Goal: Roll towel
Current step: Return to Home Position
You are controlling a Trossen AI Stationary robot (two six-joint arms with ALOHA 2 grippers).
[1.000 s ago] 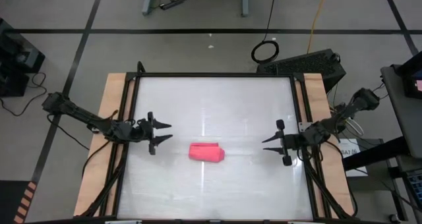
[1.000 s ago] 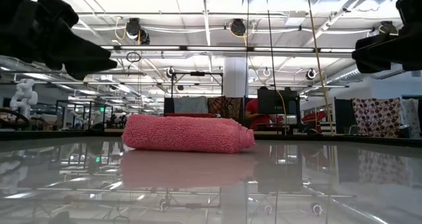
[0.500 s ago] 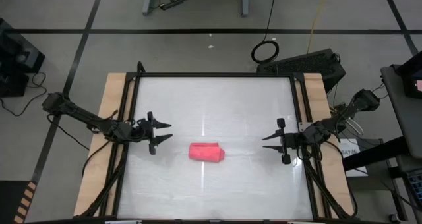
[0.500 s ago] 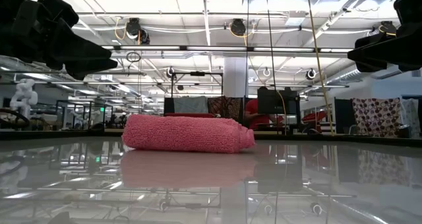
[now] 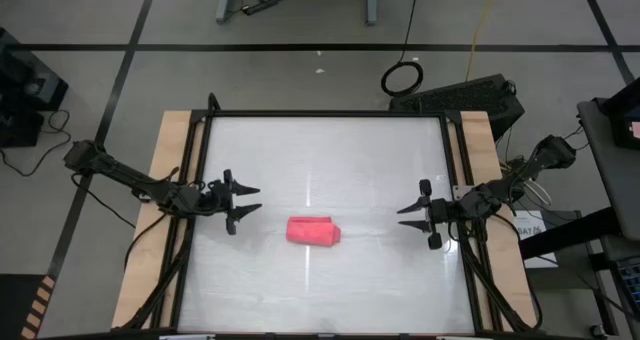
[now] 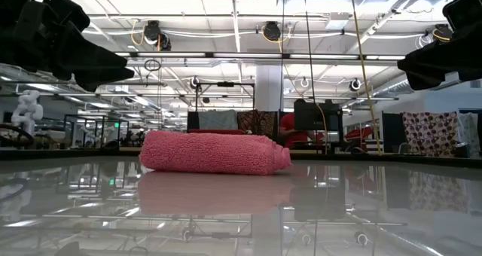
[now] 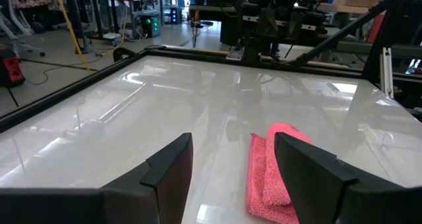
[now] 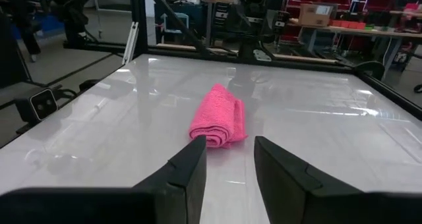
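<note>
lying rolled on a glossy white table, one pink towel sits between two empty grippers

nearest the front edge, the white table (image 5: 320,290) is bare and reflective. it is framed by a black rail (image 5: 320,113), with a wooden strip (image 5: 165,180) along each of its two sides. a little farther in, the one towel (image 5: 314,231) lies as a short, thick roll, its length running left to right, slightly forward of the table's middle. open surface surrounds it on every side and nothing touches it.

just behind the line of the roll, the left arm (image 5: 120,172) and the right arm (image 5: 510,185) reach in from the side edges. the left gripper (image 5: 258,200) hangs near the left rail, its two fingers spread wide and holding nothing, pointing at the towel from well apart. the right gripper (image 5: 399,219) faces it from near the right rail, its two fingers parted somewhat less, also empty and well apart from the towel.

the table-height view adds what the overhead view cannot: the roll's looped pile, its reflection in the surface, and both grippers as dark shapes hanging clear above the table. each wrist view shows one end of the roll, with its layered folds, framed between that arm's own fingers.

farther back, the rear half of the table is open right up to the far rail. beyond it, on the grey floor (image 5: 300,20), lies one coil of black cable (image 5: 402,78).
</note>
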